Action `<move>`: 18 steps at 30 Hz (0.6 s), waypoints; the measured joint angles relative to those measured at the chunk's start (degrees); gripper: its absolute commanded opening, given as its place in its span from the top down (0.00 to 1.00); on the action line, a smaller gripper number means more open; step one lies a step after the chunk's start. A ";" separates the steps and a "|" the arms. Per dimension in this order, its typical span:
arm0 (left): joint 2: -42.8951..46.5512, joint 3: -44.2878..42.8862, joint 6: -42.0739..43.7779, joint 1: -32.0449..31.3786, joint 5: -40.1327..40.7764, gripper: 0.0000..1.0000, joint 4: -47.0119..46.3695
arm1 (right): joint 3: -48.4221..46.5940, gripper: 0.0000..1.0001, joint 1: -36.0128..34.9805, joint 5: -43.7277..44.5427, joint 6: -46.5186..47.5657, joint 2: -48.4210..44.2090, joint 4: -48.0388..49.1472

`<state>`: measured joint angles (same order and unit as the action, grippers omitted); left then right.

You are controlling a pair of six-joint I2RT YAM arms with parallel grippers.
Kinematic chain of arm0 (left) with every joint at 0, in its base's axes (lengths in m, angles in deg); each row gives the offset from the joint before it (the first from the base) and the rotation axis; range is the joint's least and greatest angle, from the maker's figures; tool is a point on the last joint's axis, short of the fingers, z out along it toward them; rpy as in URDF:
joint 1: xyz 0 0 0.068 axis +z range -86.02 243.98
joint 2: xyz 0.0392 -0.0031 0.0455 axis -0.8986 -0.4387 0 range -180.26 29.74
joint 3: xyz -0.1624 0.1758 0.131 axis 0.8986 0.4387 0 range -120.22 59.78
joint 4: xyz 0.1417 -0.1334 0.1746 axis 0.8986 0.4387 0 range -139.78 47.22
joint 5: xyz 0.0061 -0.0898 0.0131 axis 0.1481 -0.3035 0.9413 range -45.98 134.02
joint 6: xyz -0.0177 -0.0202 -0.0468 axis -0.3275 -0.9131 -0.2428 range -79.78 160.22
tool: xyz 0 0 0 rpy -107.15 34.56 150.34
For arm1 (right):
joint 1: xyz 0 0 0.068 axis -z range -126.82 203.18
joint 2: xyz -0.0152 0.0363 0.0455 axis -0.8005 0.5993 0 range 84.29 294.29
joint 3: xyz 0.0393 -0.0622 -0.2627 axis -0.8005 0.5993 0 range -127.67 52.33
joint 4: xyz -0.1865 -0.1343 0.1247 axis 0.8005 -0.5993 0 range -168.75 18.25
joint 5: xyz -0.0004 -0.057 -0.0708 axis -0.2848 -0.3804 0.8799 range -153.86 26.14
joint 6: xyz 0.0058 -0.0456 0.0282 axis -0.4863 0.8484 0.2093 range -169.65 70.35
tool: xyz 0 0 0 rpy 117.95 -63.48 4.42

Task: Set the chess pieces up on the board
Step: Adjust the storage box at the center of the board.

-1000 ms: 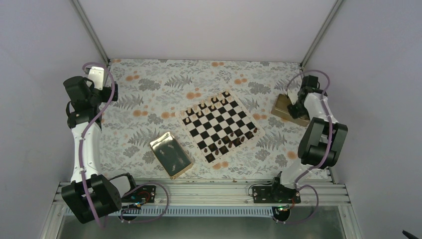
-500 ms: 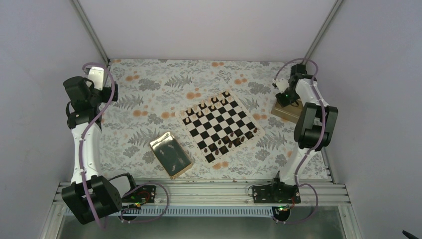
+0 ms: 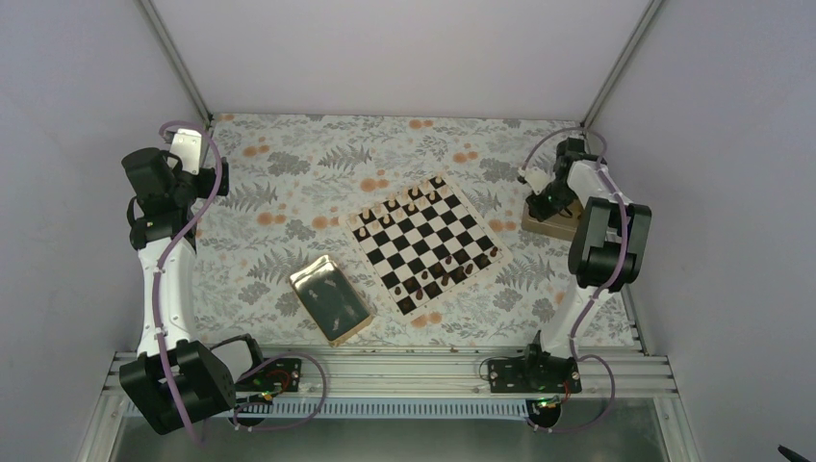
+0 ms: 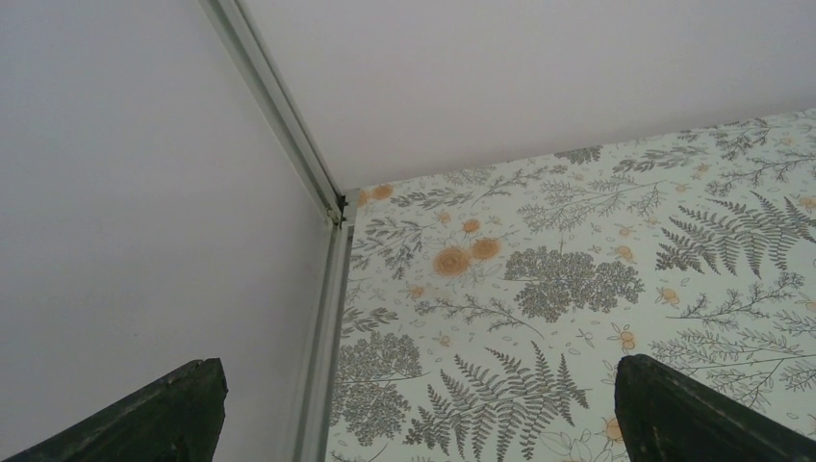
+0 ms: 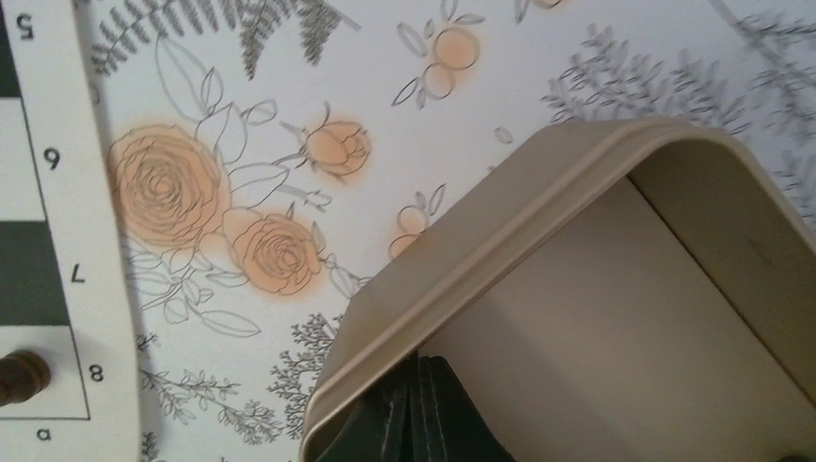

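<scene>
A flat, square board [image 3: 424, 243] of black and cream checks with a pale printed border is seen set askew at the middle of the tabletop [image 3: 289, 183], which is covered by a cloth [image 5: 289, 125] printed with grey ferns and orange roses. Tiny turned wooden chess pieces [image 3: 438, 272] are ranged along two opposite edges of it, and one dark brown piece [image 5: 19, 375] is caught on the corner square marked 8 and a. The right tool [image 5: 414, 414] is clenched, dark fingers pressed together, and is dipped inside a small tan box [image 5: 500, 241] with rounded corners and a smooth moulded lip. Whether anything is pinched cannot be told. The board is found off to that tool's side, with the box wall and a strip of cloth between. The left tool [image 4: 420, 385] is held released, fingers wide, by the far left corner, well apart from the board. A shiny gold tray [image 3: 330, 298] is laid near the board's near-left edge.
</scene>
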<state>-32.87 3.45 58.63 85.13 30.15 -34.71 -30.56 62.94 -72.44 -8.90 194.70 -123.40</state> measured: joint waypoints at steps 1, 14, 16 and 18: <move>0.00 0.00 0.00 0.00 -0.02 0.00 0.00 | 0.52 0.96 0.00 -0.22 0.35 0.00 -0.15; 0.00 -0.02 -0.02 0.00 -0.17 0.00 0.04 | 16.02 0.96 0.09 1.62 5.62 -13.03 -6.54; 0.00 -0.02 -0.02 0.00 -0.17 0.00 0.04 | 18.40 0.96 0.50 3.26 6.69 -17.44 -8.31; 0.00 -0.02 -0.02 0.00 -0.20 0.00 0.04 | 19.93 0.96 1.49 4.83 7.61 -20.61 -9.64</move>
<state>-32.87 3.42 58.61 85.13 29.95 -34.66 -10.63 64.42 -67.61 -1.29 174.09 -133.04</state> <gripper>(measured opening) 0.999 0.041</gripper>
